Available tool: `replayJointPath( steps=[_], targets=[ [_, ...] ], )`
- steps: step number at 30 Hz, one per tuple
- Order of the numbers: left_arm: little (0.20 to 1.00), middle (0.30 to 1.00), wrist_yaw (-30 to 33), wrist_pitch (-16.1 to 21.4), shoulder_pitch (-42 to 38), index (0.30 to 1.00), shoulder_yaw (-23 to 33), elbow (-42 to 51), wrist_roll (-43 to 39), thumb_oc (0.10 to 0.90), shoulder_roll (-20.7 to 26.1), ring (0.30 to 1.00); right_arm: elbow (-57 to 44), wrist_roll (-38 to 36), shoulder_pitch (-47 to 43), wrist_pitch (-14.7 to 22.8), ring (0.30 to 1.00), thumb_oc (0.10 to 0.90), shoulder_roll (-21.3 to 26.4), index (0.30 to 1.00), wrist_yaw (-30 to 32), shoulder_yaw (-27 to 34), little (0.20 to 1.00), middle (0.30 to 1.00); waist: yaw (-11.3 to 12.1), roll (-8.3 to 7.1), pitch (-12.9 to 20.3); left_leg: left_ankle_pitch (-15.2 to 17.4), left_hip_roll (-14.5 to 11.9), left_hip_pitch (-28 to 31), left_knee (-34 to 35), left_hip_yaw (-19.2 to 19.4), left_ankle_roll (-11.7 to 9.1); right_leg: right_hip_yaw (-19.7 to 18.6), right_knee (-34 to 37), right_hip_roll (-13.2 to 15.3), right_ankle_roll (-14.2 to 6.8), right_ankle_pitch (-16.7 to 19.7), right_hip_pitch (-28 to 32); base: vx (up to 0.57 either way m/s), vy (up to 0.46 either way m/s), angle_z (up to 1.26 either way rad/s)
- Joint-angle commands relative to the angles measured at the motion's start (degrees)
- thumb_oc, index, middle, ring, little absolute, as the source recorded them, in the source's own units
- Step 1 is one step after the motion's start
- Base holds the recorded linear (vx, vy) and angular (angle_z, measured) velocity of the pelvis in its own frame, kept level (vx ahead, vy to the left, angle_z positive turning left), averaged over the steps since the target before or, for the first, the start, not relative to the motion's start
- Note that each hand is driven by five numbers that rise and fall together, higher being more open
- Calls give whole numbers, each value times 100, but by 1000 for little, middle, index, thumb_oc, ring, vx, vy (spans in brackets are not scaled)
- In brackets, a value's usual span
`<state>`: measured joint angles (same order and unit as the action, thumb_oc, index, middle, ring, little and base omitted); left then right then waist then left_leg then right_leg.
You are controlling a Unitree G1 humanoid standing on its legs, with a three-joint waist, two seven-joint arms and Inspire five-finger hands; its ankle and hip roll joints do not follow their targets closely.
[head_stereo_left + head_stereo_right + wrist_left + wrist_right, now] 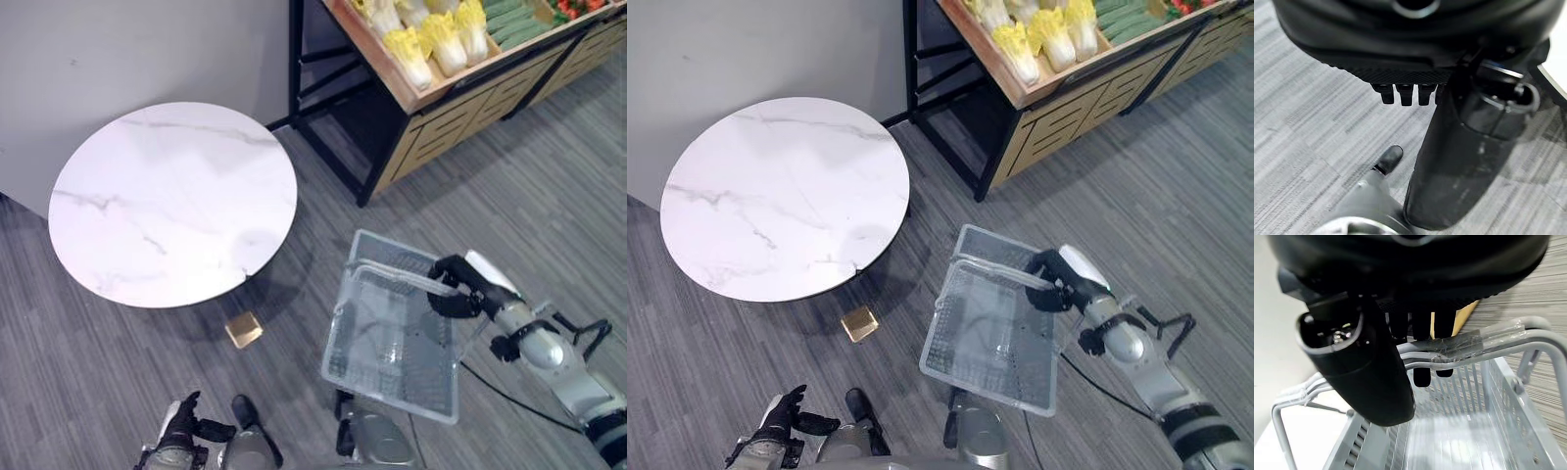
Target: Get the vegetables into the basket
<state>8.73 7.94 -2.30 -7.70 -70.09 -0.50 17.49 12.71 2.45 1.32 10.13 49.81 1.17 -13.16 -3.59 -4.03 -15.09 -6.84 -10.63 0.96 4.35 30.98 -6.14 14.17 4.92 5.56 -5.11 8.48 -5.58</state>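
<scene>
right hand (462,291) has its fingers curled round the taped handles (1464,345) of a clear plastic basket (392,343), holding it above the grey wood-look floor (118,382); the basket looks empty. left hand (181,421) hangs low by the floor, fingers spread open and holding nothing. vegetables sit apart from the basket on a wooden shelf (460,98) at the upper right: pale cabbages (436,39), green ones (514,20) next to them, something red (578,6) at the far end. round white marble counter (171,201) stands to the left, near a grey wall (118,49); a small gold block (243,329) lies on the floor at its base. no readable writing.
</scene>
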Motion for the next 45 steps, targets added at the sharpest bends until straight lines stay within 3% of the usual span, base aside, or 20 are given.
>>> replayJointPath(
  steps=[1, 6, 7, 8, 10, 11, 12, 15, 16, 17, 20, 22, 29, 31, 35, 37, 45],
  targets=[
    [1000, 1000, 62, 43, -121, 1000, -23, -229, 125, 900, 90, 1000, -769, 96, -441, 573, 300, 400, 246, 300, 483, 1059, 300, 300, 9, 1, 143, 425, 89, -184, -389, -429, -84, 14, -563, 555, -659, -651, 347, 4, -209, 5],
    [1000, 1000, 32, 76, -161, 1000, -135, -55, 169, 900, -13, 1000, -859, 932, 88, 532, 300, 400, 727, 300, 741, 1573, 300, 300, -209, 208, 6, 318, -147, -266, -655, -471, -275, -130, -732, 427, -495, -898, 267, -12, -200, 0],
    [1000, 1000, 3, 122, -206, 1000, -187, 92, 158, 900, -35, 1000, -946, 1313, 327, 530, 300, 400, 945, 300, 848, 1837, 300, 300, -266, 245, -123, 325, -371, -433, -1256, -632, -440, -255, -674, 313, -342, -980, 329, -14, -272, -16],
    [1000, 1000, 2, 119, -206, 1000, -198, 97, 157, 900, -39, 1000, -961, 1314, 357, 528, 300, 400, 945, 300, 845, 1865, 300, 300, -258, 260, -128, 343, -394, -447, -1294, -643, -449, -250, -670, 298, -335, -981, 337, -52, -274, -26],
    [1000, 1000, 23, 163, -194, 1000, -137, 244, -79, 900, -49, 1000, -731, 1482, 160, 477, 300, 400, 1075, 300, 953, 1693, 300, 300, -126, 249, -240, 151, -226, -630, -1516, -1468, -385, -477, -666, 203, -227, -905, 285, -30, -77, -50],
    [1000, 1000, 42, 197, -185, 1000, -169, 325, -282, 900, -87, 1000, -537, 1528, -66, 441, 300, 400, 1110, 300, 1002, 1506, 300, 300, 10, 220, -271, 404, 168, -727, -1159, -2365, -249, -744, -712, 202, -249, -911, 218, 67, -10, -84],
    [1000, 1000, 57, 234, -153, 1000, -209, 405, -388, 900, -88, 1000, -429, 1514, -219, 438, 300, 400, 1100, 300, 1035, 1377, 300, 300, 108, 213, -280, 477, 305, -777, -972, -2862, -195, -966, -731, 157, -264, -904, 174, 81, -21, -94],
    [1000, 1000, 86, 285, -153, 1000, -235, 436, -550, 900, -51, 1000, -179, 1490, -529, 423, 300, 400, 1053, 300, 1061, 1074, 300, 300, 205, 193, -210, 189, 275, -1044, -499, -3521, -208, -1351, -705, 83, -319, -835, 77, 75, 38, -151],
    [1000, 1000, 86, 285, -151, 1000, -233, 436, -552, 900, -50, 1000, -174, 1490, -537, 425, 300, 400, 1052, 300, 1063, 1065, 300, 300, 200, 190, -204, 180, 277, -1042, -483, -3522, -209, -1349, -707, 86, -319, -839, 73, 131, 106, -70],
    [1000, 1000, 86, 328, -145, 1000, -325, 568, -654, 900, -26, 1000, -52, 1451, -682, 423, 300, 400, 1011, 300, 1083, 930, 300, 300, 279, 222, -200, 5, 382, -1152, -243, -3924, -211, -1548, -699, 39, -358, -840, 123, 123, 136, -42],
    [1000, 1000, 41, 326, -112, 1000, -377, 528, -612, 900, -39, 1000, -35, 1524, -630, 390, 300, 400, 956, 300, 1041, 915, 300, 300, 254, 229, -186, 107, 431, -1059, -324, -3724, -155, -1707, -747, 83, -411, -875, 136, 84, 225, -57],
    [1000, 1000, -34, 301, -123, 1000, -476, 497, -492, 900, -17, 1000, 81, 1549, -497, 321, 300, 400, 796, 300, 1038, 993, 300, 300, 150, 218, -149, 212, 575, -937, -263, -3448, -22, -1919, -773, 265, -530, -771, 31, 78, 365, -97],
    [1000, 1000, -186, 280, -162, 1000, -362, 411, -597, 900, 109, 1000, 826, 1578, -571, 147, 300, 400, 326, 300, 1229, 905, 300, 300, 61, 49, -59, 567, 849, -636, -313, -2600, 298, -2301, -586, 640, -957, -49, -234, 42, 266, -48],
    [1000, 1000, -290, 314, -122, 1000, -344, 418, -651, 900, 183, 1000, 998, 1587, -719, 94, 300, 400, 240, 300, 1230, 795, 300, 300, 87, 15, -71, 619, 822, -559, -328, -2357, 323, -2170, -620, 680, -989, 226, -369, -5, 106, -87],
    [1000, 1000, -333, 267, -70, 1000, -314, 458, -620, 900, 248, 1000, 1291, 1708, -808, 46, 300, 400, 165, 300, 1289, 672, 300, 300, 240, 53, -115, 670, 636, -446, -382, -1980, 342, -958, -889, 807, -851, -19, -283, -52, 71, -58],
    [1000, 1000, -330, 241, -54, 1000, -279, 469, -604, 900, 256, 1000, 1506, 1738, -816, 24, 300, 400, 125, 300, 1314, 646, 300, 300, 295, 35, -60, 678, 585, -453, -431, -1820, 328, -652, -939, 847, -797, -90, -204, -54, 27, -66],
    [1000, 1000, -259, 168, -116, 1000, -77, 94, -356, 900, 242, 1000, 1759, 1656, -534, 1, 300, 400, -56, 300, 1353, 730, 300, 300, 258, -44, 168, 618, 442, -246, -369, -1653, 145, -712, -328, 634, -722, -147, 50, 27, -106, -34]
  ],
)
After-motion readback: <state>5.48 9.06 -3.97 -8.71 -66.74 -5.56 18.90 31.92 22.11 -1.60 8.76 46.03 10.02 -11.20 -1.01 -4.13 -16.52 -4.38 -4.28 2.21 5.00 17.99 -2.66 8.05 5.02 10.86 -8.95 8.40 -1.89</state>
